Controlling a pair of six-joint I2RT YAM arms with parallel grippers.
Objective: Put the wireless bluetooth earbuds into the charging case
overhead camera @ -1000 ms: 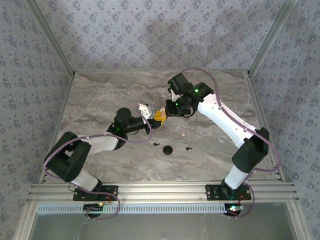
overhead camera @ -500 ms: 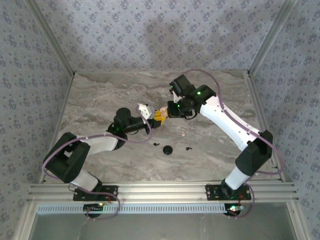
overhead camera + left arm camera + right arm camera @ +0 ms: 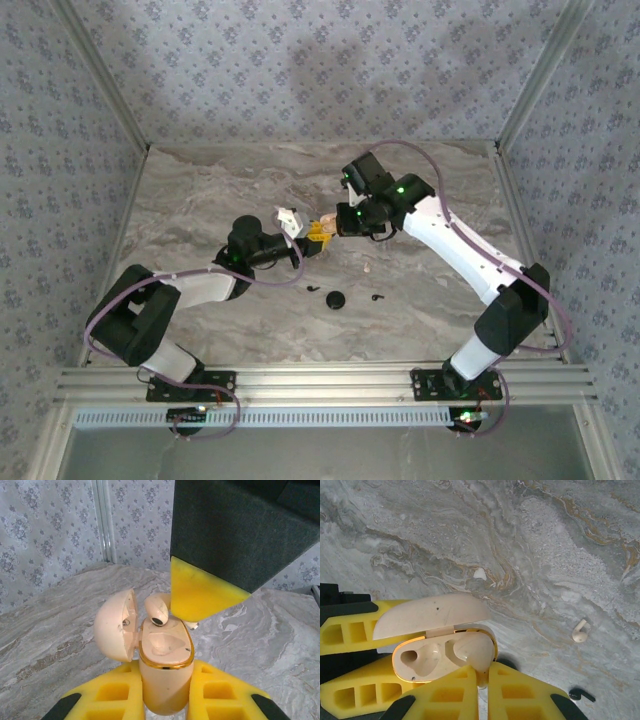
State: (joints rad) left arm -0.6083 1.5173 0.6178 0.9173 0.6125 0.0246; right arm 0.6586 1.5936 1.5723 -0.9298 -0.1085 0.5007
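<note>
Left hand (image 3: 165, 682) is clamped on the open charging case (image 3: 164, 652), and right hand (image 3: 481, 685) pinches one earbud (image 3: 157, 611) right at its socket. Next it should seat that straight, let go, then fetch the other earbud (image 3: 580, 630) off the tabletop (image 3: 545, 555).

Two arms, left arm (image 3: 195, 288) and right arm (image 3: 455, 245): white shells on long links, black rounded joint housings, black bases (image 3: 190, 385). Lilac cable (image 3: 400, 143) looped along each arm. Small green light (image 3: 397, 184) near each wrist. Jaws have chunky yellow pads (image 3: 520, 690) with square pockets, black backing
</note>
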